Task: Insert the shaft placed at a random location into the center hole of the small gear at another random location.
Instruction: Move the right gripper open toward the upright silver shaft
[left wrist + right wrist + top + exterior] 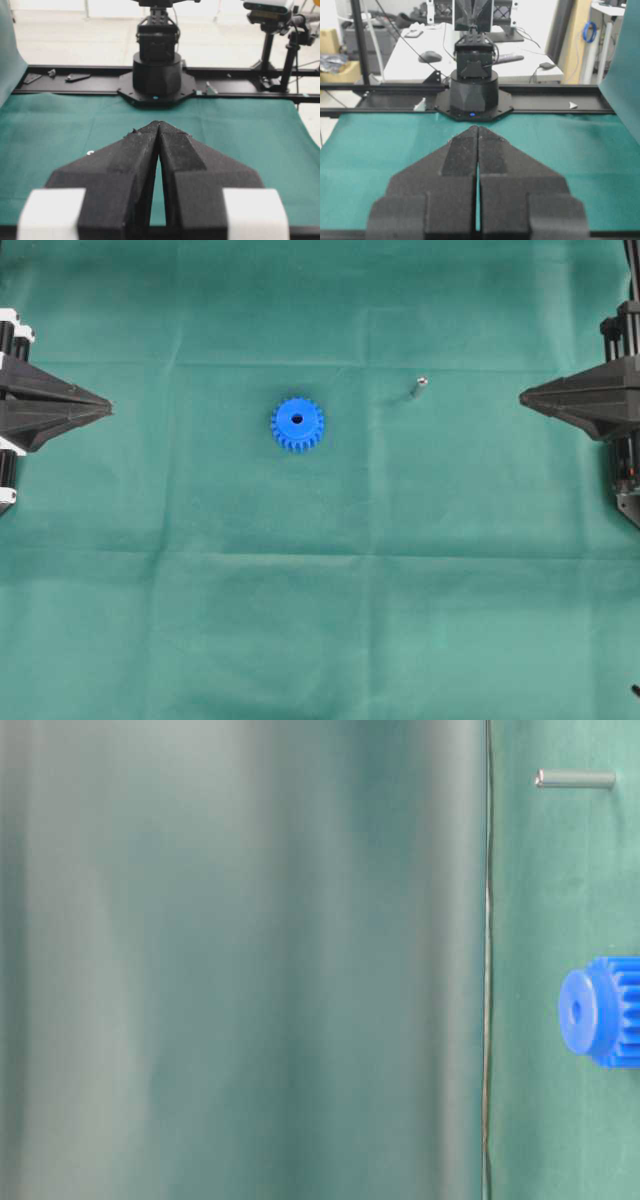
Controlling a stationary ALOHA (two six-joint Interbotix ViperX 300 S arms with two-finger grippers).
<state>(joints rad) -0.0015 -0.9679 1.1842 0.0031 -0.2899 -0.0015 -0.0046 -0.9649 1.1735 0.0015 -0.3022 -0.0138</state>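
Matte black wedge-shaped fingers of the left gripper (pixel 108 406) press together at the green cloth's (pixel 320 640) left edge; the right gripper (pixel 522 397) mirrors it, closed and empty, at the right edge. Mid-cloth lies the toothed blue plastic small gear (pixel 297 424), center hole (pixel 297 420) upward; the silvery cylindrical shaft (pixel 419 386) rests apart, toward the right gripper.
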